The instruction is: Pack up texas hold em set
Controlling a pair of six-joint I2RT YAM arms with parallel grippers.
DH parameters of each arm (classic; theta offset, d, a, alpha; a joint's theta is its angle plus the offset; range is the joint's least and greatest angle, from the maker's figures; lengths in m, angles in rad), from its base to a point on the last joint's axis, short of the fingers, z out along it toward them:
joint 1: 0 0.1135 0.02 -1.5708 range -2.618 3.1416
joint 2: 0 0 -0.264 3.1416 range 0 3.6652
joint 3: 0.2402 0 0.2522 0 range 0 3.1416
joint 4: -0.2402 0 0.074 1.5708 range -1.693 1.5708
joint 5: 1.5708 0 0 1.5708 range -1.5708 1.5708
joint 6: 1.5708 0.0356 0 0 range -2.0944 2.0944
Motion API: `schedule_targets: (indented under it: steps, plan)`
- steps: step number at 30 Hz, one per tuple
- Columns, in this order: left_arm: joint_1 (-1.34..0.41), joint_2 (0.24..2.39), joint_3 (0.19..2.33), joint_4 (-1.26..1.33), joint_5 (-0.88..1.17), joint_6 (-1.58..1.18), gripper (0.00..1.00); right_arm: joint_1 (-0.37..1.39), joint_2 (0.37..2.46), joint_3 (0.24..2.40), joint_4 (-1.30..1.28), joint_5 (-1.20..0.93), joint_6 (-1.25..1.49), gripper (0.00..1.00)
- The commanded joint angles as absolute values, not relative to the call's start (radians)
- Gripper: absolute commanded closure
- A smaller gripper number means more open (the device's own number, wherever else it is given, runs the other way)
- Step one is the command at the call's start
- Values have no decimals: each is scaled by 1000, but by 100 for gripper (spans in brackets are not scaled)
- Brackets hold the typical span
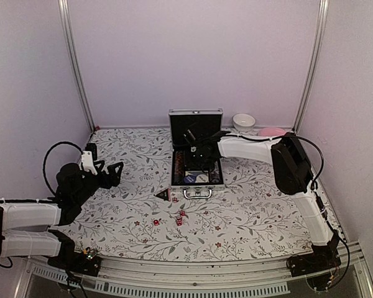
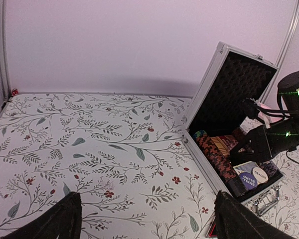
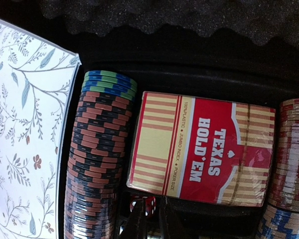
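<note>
Meanwhile, on the floral desk (image 1: 255, 211), the open silver case (image 1: 186, 124) receives the right gripper (image 3: 150, 215).
Below the card pack (image 3: 199, 149), beside the chip row (image 3: 97, 164), its nearly closed jaws seem to pinch a red die (image 3: 143, 204); best released low in that slot. The left gripper (image 1: 112, 172) hovers wide and empty.

**Cards and chips packed in the case**

The card pack (image 3: 202, 149) lies at centre in the black-lined case (image 3: 189, 55), lettered TEXAS HOLD'EM; brown-and-black chips (image 3: 97, 164) sit just beside it at 9 o'clock; red-and-white chips (image 3: 289, 159) at 3 o'clock; red dice (image 3: 143, 204) at 6 o'clock, by the right gripper (image 3: 152, 219), its fingers nearly together; flowered tablecloth (image 3: 25, 124) at far 9 o'clock.
</note>
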State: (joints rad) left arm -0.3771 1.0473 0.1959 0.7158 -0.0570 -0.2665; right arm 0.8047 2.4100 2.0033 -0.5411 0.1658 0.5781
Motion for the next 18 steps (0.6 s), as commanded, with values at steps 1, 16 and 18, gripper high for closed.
schedule_targets:
  steps: [1,16,18]
  plan:
    - [-388,1043,221,710,-55,-274,8,802,2440,2023,-553,188,574,90]
    - [-390,1045,220,710,-55,-275,8,802,2447,1994,-570,159,588,91]
    - [-388,1045,221,710,-54,-275,7,802,2447,1993,-570,155,590,91]
